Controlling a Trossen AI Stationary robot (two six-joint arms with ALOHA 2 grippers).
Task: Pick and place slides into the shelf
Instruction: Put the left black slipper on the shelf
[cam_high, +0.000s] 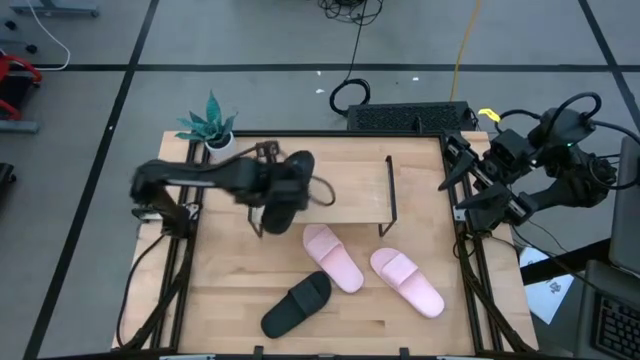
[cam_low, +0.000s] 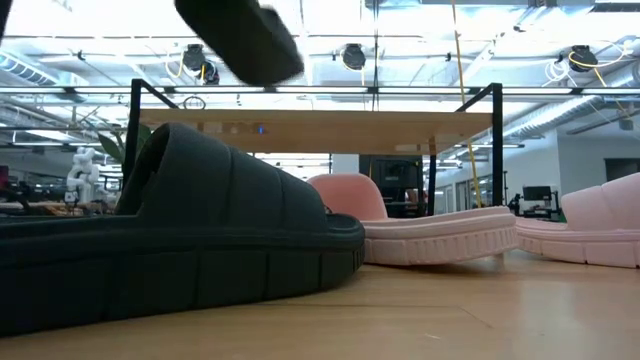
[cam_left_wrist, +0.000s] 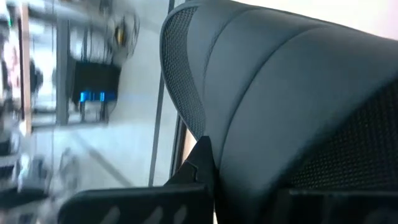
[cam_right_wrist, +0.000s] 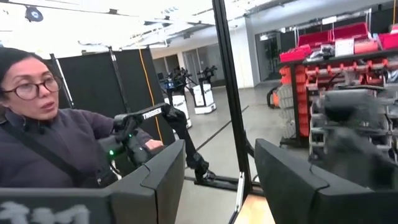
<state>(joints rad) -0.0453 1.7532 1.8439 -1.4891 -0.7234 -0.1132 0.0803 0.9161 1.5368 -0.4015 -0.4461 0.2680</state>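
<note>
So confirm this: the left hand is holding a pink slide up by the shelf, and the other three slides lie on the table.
Wrong on the colour. The high view shows the left hand shut on a black slide, lifted beside the shelf. The rest holds: two pink slides and the other black slide lie on the table.

The counter (cam_high: 230, 300) is pale wood with a smooth, faintly satin face showing plank joints. The shelf (cam_high: 350, 180) has a light wooden board on thin black metal bars. The black slides (cam_high: 296, 304) look like matt moulded foam, ribbed across the strap, and finely dimpled in the left wrist view. The pink slides (cam_high: 333, 258) are the same matt foam.
</note>
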